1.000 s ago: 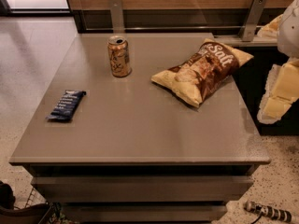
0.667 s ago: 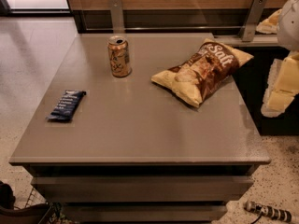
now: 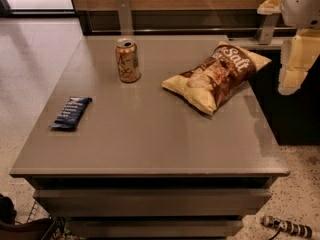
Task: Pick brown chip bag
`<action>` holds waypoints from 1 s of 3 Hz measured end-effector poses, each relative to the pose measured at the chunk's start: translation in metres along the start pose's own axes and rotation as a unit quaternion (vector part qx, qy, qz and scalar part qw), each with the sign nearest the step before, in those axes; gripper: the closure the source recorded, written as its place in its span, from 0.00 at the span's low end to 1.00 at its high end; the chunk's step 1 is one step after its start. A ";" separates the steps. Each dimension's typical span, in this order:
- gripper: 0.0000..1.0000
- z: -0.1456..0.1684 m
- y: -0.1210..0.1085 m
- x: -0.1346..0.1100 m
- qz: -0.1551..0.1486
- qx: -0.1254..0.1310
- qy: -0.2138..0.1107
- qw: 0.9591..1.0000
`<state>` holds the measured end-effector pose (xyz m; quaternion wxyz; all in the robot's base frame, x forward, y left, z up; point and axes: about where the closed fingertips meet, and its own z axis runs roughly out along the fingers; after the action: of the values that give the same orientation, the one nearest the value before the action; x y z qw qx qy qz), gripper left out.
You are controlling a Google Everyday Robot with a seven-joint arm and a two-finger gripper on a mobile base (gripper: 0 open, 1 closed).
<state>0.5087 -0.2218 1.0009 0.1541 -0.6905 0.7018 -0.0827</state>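
The brown chip bag (image 3: 216,75) lies on the grey table (image 3: 150,139) at its far right, puffy, with tan edges, a dark brown centre and white "Salt" lettering. My gripper (image 3: 294,64) shows as cream-coloured parts at the right edge of the camera view. It hangs beyond the table's right side, to the right of the bag and apart from it. The white arm (image 3: 300,4) is above it in the top right corner.
A gold drink can (image 3: 127,60) stands upright at the table's back centre-left. A small dark blue flat wrapper (image 3: 72,112) lies near the left edge. A dark cabinet (image 3: 295,119) stands right of the table. A wooden wall with metal posts (image 3: 124,14) runs behind.
My gripper has moved level at the right edge of the view. The bag, can and wrapper have not moved.
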 end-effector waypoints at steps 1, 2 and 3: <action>0.00 0.013 -0.024 -0.001 -0.013 0.011 -0.014 1.000; 0.00 0.035 -0.077 -0.011 -0.011 0.053 -0.068 0.996; 0.00 0.035 -0.077 -0.011 -0.011 0.053 -0.068 0.996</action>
<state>0.5931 -0.2099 0.9942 0.2371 -0.6933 0.6764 -0.0746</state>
